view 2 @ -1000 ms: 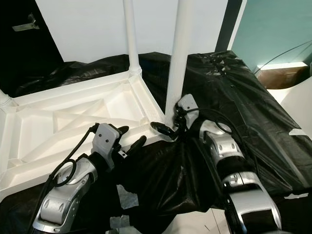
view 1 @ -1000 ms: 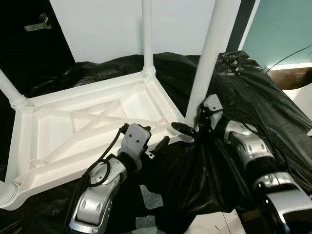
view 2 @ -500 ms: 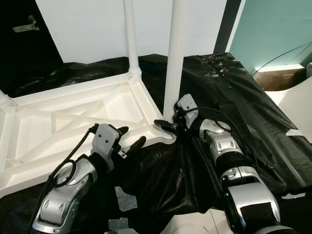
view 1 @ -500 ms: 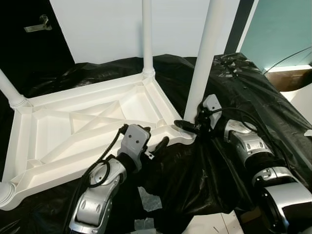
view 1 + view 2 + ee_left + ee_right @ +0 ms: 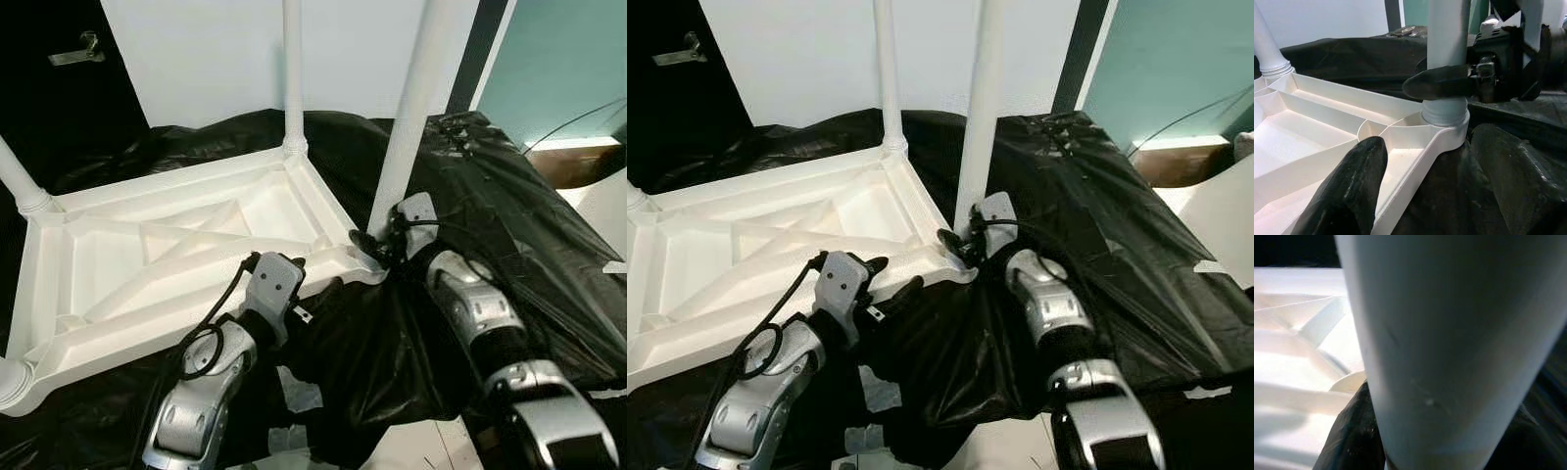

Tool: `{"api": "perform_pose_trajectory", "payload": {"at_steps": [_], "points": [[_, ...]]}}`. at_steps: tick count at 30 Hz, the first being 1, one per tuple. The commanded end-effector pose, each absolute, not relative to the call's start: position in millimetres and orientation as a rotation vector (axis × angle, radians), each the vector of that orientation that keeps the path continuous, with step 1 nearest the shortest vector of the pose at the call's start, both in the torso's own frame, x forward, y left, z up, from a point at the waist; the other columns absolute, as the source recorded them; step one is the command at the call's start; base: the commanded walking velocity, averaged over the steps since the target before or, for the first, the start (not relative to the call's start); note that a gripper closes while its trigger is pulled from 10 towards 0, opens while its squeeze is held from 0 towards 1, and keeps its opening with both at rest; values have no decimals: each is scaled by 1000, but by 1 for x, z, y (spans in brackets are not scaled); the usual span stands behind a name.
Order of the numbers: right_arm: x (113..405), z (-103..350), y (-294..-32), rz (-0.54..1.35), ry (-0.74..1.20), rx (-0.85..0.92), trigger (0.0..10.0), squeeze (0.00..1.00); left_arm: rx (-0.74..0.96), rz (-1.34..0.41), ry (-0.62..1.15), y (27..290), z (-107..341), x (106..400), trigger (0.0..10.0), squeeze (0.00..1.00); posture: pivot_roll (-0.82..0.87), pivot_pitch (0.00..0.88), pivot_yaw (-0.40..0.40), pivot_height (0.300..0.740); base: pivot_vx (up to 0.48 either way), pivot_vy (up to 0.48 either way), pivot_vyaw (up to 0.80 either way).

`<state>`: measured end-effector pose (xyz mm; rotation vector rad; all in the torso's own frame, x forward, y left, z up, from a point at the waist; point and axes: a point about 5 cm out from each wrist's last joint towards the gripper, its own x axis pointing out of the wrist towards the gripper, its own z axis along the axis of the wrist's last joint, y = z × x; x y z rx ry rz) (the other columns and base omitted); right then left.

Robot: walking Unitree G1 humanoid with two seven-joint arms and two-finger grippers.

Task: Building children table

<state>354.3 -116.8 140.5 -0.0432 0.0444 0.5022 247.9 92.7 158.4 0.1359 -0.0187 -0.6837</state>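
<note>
white table leg (image 5: 409, 117) is gripped at its base by the right gripper (image 5: 377, 247).
the upturned tabletop (image 5: 157, 255) is laid on black sheeting (image 5: 509, 196), the leg seated upright in its near right corner socket. the left gripper (image 5: 315, 284) is held unclenched over the tabletop's near edge, grasping nothing.

We see a plain white tabletop (image 5: 176, 255) with white legs (image 5: 416, 93), lying on glossy black sheeting (image 5: 509, 206). Our arms are silver, and the left gripper (image 5: 313, 294) and right gripper (image 5: 367, 245) are black. Behind stand a white wall (image 5: 216, 49) and a teal panel (image 5: 558, 59).
</note>
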Motion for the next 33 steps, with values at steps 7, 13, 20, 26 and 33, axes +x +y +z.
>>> {"api": "perform_pose_trajectory", "payload": {"at_steps": [7, 13, 20, 26, 33], "points": [[335, 118, -110, 112, 103, 42, 10000, 0, 129, -651, -1, 92, 156, 244, 10000, 0, 101, 46, -42, 740, 0, 0, 0], [327, 118, -96, 110, 112, 67, 10000, 0, 124, -651, -2, 92, 157, 244, 10000, 0, 100, 45, -37, 740, 0, 0, 0], [327, 124, -101, 115, 82, 64, 10000, 0, 127, -655, -4, 92, 158, 245, 10000, 0, 99, 38, -38, 740, 0, 0, 0], [325, 134, -112, 165, 25, 71, 10000, 1000, 125, -654, -3, 91, 157, 244, 10000, 0, 99, 30, -43, 740, 0, 0, 0], [323, 139, -136, 394, -13, 60, 10000, 1000, 123, -651, -4, 92, 157, 245, 10000, 0, 97, 24, -40, 740, 0, 0, 0]]}}
